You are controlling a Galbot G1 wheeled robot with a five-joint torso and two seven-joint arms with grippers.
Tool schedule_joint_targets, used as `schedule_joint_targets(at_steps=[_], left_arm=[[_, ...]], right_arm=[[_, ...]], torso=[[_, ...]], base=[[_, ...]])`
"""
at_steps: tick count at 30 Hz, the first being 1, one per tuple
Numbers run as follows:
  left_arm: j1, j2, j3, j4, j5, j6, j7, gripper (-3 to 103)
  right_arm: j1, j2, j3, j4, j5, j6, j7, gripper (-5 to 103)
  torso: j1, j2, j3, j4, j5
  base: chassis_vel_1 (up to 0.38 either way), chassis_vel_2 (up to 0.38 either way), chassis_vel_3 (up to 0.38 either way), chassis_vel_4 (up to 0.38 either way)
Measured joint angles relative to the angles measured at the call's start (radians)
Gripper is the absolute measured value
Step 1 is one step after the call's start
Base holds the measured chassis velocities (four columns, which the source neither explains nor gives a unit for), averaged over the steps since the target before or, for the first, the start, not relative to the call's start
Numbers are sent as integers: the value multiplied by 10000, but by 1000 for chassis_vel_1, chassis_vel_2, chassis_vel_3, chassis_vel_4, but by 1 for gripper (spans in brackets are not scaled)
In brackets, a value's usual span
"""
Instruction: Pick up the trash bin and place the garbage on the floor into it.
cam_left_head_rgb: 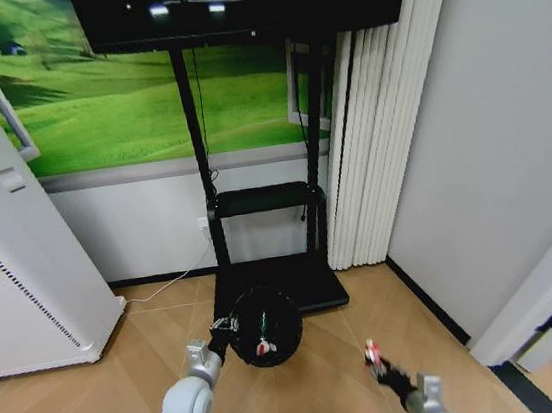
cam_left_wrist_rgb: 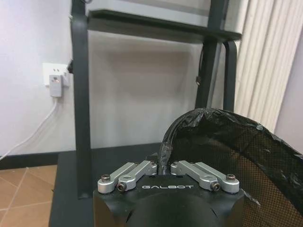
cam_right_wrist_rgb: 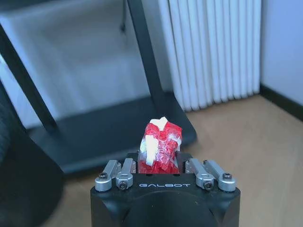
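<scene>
My left gripper [cam_left_wrist_rgb: 163,166] is closed tight on the rim of the trash bin [cam_left_head_rgb: 266,326], pinching the dark liner [cam_left_wrist_rgb: 222,137] together with the edge, so the bin hangs from this one point just in front of the black stand base [cam_left_head_rgb: 295,283]. Inside the bin I see a small bottle with a green label [cam_left_head_rgb: 263,322] and a red-and-white wrapper [cam_left_head_rgb: 263,347] on the bottom. My right gripper [cam_left_head_rgb: 379,363] is at about 3 o'clock from the bin, well apart from it, and it clamps the second red-and-white wrapper [cam_right_wrist_rgb: 160,144], which stands up between the fingers. I think two pieces are in already and this one is the last. The risk I see: the wrapper is light and crumpled, so if I open over the rim and not over the middle, it can fall outside. Also the bin is held at only one edge; a touch from the right arm can swing it or pull the liner out of the grip.
</scene>
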Motion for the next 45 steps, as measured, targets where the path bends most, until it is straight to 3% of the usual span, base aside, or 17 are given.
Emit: schedule_joint_targets(at_steps=[6,10,19,24,27,28,33,36,45], left_arm=[[-170,-20,447,245,100,-21,3,7],[-419,-137,953,450,137,-23,-42,7],[-773,-646,1578,748,215,-23,-136,7],[-969,-738,1655,905,209,-23,-143,7],[-1019,-739,1691,930,193,-22,-129,7],[-1046,-742,1694,950,184,-22,-140,7],[-1056,-756,1662,966,150,-20,-133,7],[-865,-727,1292,791,147,-23,-114,7],[29,-352,-400,9,86,-101,156,7]], right_arm=[[-339,212,-357,1715,29,-288,122,41],[-160,364,-991,2434,-44,-920,76,41],[418,377,-2587,1579,-1310,-1385,97,37],[473,346,-2962,832,-1864,-1414,186,57],[528,341,-3008,733,-1960,-1404,208,63],[570,344,-3004,727,-1976,-1403,242,74],[622,347,-2921,918,-1949,-1371,385,84],[468,308,-2636,1485,-1915,-1083,633,98],[-76,306,-2265,2039,-2524,-269,1605,100]], torso=[[0,1,0,-2,1],[0,0,0,-2,1],[1,1,0,-1,2],[1,0,0,-1,3],[1,0,0,-2,3],[1,0,0,-1,3],[1,0,1,-2,1],[0,0,0,-2,0],[0,0,0,0,1]], base=[[0,0,0,0],[0,0,0,0],[0,0,0,0],[0,0,0,0],[0,0,0,0],[0,0,0,0],[0,0,0,0],[0,0,0,0],[0,0,0,0]])
